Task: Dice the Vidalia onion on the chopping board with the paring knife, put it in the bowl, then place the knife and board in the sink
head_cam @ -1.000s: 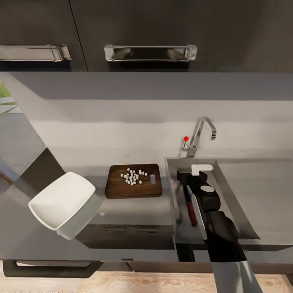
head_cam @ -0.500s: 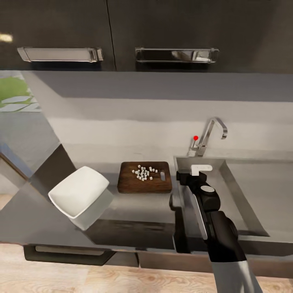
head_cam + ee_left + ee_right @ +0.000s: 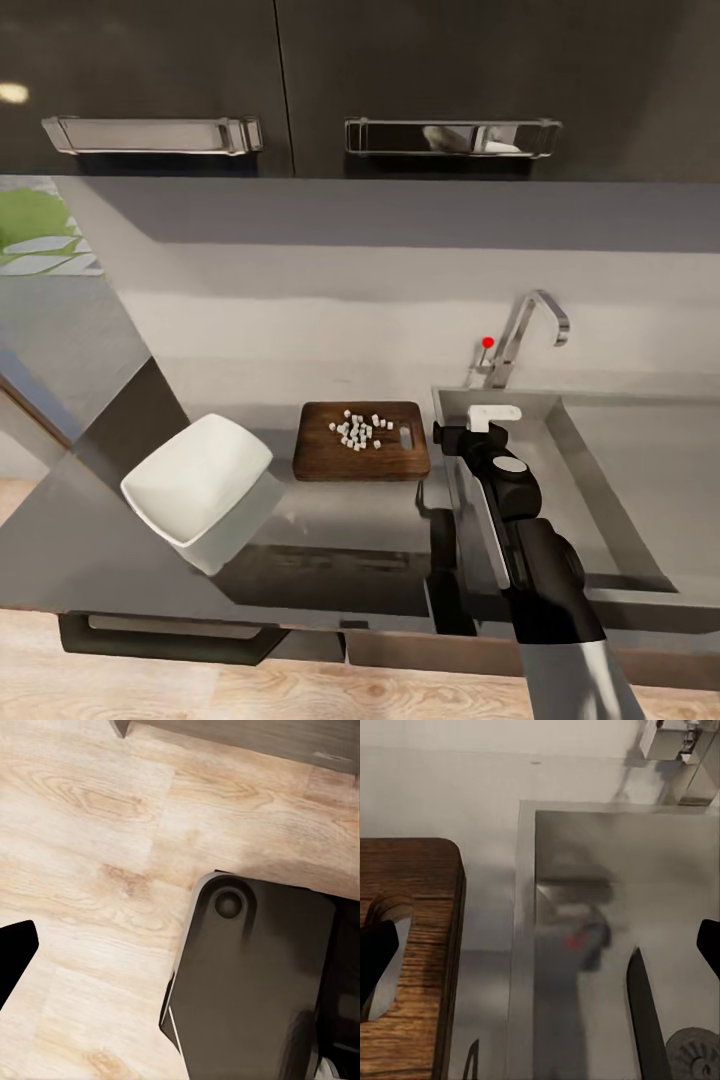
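The dark wooden chopping board (image 3: 330, 455) lies on the grey countertop (image 3: 330, 530) just left of the sink (image 3: 600, 480), with several white onion dice (image 3: 357, 431) on it. The white bowl (image 3: 198, 487) sits left of the board, near the counter's front edge. My right gripper (image 3: 540, 952) hangs open over the sink's left rim, the board's handle slot (image 3: 386, 956) beside one fingertip. The paring knife's dark blade (image 3: 647, 1027) lies on the basin floor near the drain (image 3: 697, 1061). In the left wrist view one finger (image 3: 15, 956) of the left gripper hangs low over wooden floor.
The chrome tap (image 3: 530, 335) with its red knob (image 3: 488, 342) stands behind the basin. Dark wall cabinets with steel handles (image 3: 450, 137) hang above. My right arm (image 3: 530, 560) reaches over the counter's front edge. My dark base (image 3: 255, 975) shows beside the left gripper.
The camera has swung, so board, bowl and sink sit further right in the picture. The knife seen in the basin a second ago is now hidden behind my right arm.
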{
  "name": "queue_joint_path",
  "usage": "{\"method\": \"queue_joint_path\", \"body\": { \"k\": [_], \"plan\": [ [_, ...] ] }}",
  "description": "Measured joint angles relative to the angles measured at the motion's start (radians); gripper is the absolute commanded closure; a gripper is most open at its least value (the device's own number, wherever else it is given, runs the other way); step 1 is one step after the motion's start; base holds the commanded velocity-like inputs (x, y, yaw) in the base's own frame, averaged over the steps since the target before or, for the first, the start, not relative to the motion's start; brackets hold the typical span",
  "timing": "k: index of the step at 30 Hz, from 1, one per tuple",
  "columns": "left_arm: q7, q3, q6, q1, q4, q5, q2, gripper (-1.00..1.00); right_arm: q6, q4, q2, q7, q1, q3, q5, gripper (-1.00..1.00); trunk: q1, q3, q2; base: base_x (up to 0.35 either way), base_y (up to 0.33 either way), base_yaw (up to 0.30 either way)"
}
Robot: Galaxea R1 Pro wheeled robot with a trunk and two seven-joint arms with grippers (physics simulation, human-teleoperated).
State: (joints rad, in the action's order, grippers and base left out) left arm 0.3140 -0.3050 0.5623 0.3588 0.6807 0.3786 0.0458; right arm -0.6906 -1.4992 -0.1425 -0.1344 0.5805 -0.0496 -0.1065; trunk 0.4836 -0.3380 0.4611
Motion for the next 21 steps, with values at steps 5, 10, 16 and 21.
{"method": "queue_joint_path", "body": {
  "k": [5,10,16,21],
  "plan": [
    [0.000,0.000,0.000,0.000,0.000,0.000,0.000,-1.00,0.000,0.001,0.000,0.000,0.000,0.000,0.000,-1.00,0.000,0.000,0.000,0.011,0.000,0.000],
    [0.000,0.000,0.000,0.000,0.000,0.000,0.000,-1.00,0.000,0.003,0.000,0.000,0.000,0.000,0.000,-1.00,0.000,-0.003,0.000,0.001,0.064,0.012],
    [0.000,0.000,0.000,0.000,0.000,0.000,0.000,-1.00,0.000,0.004,0.000,0.000,0.000,0.000,0.000,-1.00,0.000,-0.009,0.000,0.000,0.056,0.058],
    [0.000,0.000,0.000,0.000,-0.001,0.000,0.000,-1.00,0.000,0.004,0.000,0.000,0.000,0.000,0.000,-1.00,0.000,-0.013,0.000,0.000,0.003,0.030]
  ]
}}
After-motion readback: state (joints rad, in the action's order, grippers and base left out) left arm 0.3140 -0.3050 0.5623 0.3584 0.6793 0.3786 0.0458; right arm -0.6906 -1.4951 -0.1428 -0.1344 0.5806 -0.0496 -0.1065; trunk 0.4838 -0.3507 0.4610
